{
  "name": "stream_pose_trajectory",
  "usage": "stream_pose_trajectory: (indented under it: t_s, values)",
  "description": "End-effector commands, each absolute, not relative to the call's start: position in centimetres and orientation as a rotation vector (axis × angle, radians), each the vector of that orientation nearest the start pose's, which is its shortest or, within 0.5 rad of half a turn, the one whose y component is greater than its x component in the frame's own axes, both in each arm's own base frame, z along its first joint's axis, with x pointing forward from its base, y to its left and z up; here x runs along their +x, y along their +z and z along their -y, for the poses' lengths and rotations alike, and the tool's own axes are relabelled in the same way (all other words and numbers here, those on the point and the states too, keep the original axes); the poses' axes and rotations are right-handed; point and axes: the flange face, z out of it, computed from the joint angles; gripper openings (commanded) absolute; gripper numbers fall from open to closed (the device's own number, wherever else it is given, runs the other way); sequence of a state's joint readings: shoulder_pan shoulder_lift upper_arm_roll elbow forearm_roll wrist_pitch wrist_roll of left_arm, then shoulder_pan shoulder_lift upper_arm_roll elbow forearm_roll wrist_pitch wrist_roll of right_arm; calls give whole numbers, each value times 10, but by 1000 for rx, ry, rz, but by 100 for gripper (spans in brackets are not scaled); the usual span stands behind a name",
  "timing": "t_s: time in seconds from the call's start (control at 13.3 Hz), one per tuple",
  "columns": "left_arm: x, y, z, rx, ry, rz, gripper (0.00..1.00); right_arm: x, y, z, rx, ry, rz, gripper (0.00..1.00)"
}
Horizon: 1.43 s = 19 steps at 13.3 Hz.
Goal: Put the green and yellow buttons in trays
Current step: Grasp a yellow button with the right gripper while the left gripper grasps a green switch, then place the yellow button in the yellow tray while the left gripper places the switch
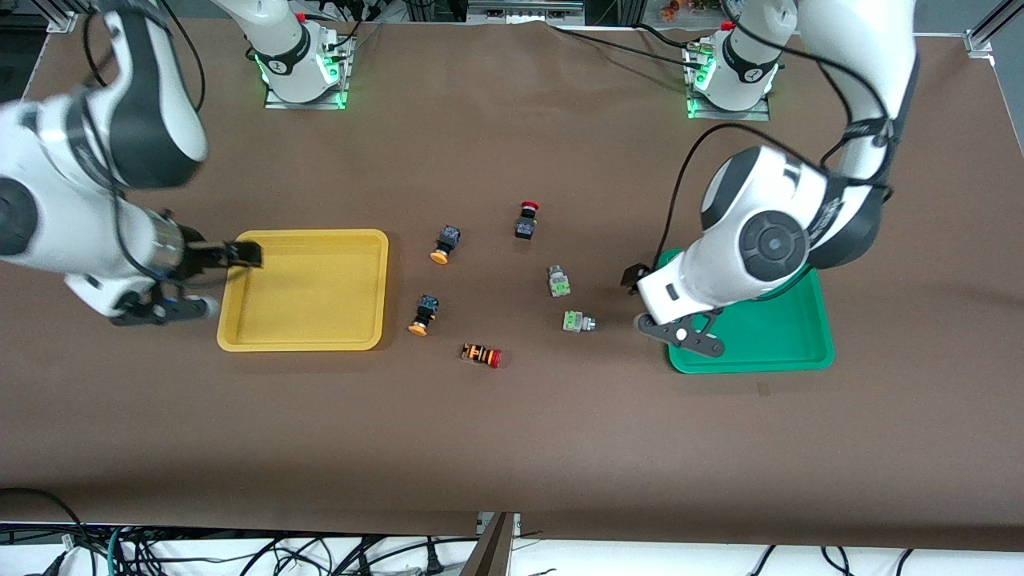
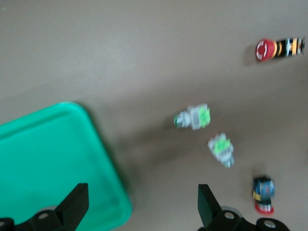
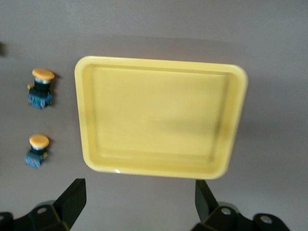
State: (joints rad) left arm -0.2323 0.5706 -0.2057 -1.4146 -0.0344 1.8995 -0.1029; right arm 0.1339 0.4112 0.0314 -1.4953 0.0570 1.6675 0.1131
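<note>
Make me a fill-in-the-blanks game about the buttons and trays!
1. The yellow tray holds ___ buttons.
2. The left gripper hangs over the corner of the ___ tray.
3. The number of yellow buttons on the table is ___.
4. The fingers of the right gripper are ___.

Missing words: no; green; two; open
</note>
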Motion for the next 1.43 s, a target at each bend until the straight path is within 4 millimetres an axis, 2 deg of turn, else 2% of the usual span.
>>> stream_pose_trajectory:
  t_s: [0.0, 0.08, 0.23, 0.38, 0.53, 0.6, 0.83, 0.9, 1.13, 1.28, 1.35]
  values:
    - [642, 334, 315, -3242, 150, -333, 100, 638, 360, -164, -3056, 396, -111, 100]
    - [637, 315, 325, -3242, 151, -293, 100, 632, 341, -179, -3060, 374, -245, 100]
    - [637, 287, 330, -3218, 64, -303, 100, 605, 307, -240, -3031, 362, -366, 100]
    - [629, 254, 345, -3213, 11, -320, 100, 577, 276, -286, -3007, 397, -479, 100]
    - [619, 223, 361, -3232, 7, -236, 100, 549, 245, -317, -2995, 417, -510, 100]
    - [612, 211, 369, -3237, -3, -228, 100, 537, 228, -326, -2979, 410, -557, 100]
    - [603, 189, 367, -3192, -16, -286, 100, 508, 182, -351, -2967, 414, -587, 100]
    - [599, 183, 368, -3191, -33, -300, 100, 502, 173, -356, -2967, 420, -599, 100]
    - [596, 176, 368, -3200, -49, -284, 99, 485, 165, -368, -2979, 446, -583, 100]
    - [596, 176, 369, -3200, -49, -287, 36, 477, 161, -366, -2990, 466, -577, 100]
    - [598, 179, 367, -3199, -50, -282, 22, 473, 159, -365, -2997, 475, -573, 100]
